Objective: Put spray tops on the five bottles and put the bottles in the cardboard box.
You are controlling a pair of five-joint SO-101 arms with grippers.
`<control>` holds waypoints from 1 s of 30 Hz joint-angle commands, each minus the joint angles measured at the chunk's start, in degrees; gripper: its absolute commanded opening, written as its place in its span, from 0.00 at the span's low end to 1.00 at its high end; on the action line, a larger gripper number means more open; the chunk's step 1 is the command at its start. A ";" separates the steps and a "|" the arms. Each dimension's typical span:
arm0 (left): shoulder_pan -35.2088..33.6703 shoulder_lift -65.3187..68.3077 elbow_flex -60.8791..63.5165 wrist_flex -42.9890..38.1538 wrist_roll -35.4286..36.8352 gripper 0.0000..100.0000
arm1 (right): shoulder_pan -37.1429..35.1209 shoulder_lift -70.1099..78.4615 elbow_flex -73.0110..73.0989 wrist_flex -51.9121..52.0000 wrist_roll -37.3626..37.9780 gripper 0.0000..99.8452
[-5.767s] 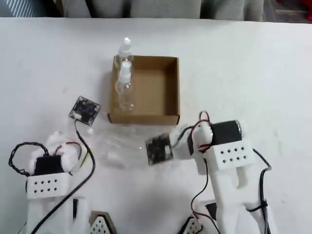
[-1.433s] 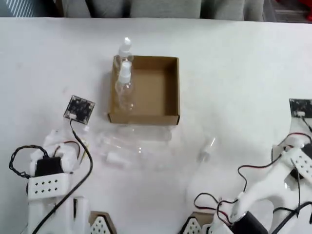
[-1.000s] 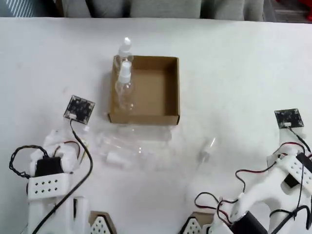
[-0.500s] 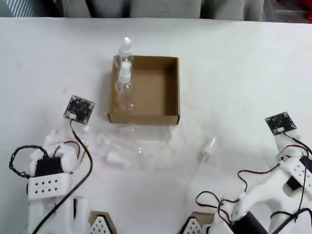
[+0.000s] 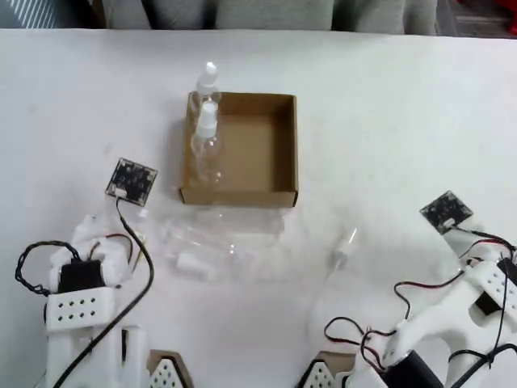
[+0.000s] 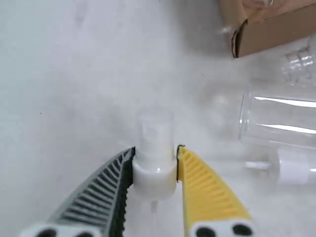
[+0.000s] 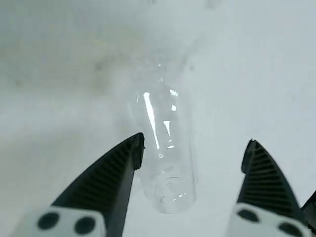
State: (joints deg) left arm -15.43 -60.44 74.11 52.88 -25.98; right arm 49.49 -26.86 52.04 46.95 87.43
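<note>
Within seconds the right arm has swung from mid-table (image 5: 388, 105) out to its own side; the right gripper (image 7: 193, 145) gapes over a lying uncapped bottle (image 7: 165, 148), the next candidate. The left gripper (image 6: 155, 149) stays clenched on a spray top (image 6: 154, 170). Two capped bottles stand in the cardboard box (image 5: 266, 153); the clear bottles (image 5: 214, 234) before it blur together, count uncertain

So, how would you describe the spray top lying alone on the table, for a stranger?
Find the open brown cardboard box on the white table. Off its near right corner lies a small white spray top with a thin tube. Unlike the clear plastic bottles to its left, it touches nothing.
</note>
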 commanded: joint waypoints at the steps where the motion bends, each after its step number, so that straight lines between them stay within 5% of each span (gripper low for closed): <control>1: -0.40 -1.63 -0.26 -0.88 0.70 0.02 | -0.75 -0.04 -3.08 4.70 4.40 0.28; 30: -0.40 -1.54 -0.26 -0.97 0.70 0.02 | -2.77 32.40 -21.89 5.41 7.21 0.25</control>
State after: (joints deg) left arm -15.43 -60.44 74.11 52.88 -25.98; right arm 47.56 4.79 33.05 51.96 93.76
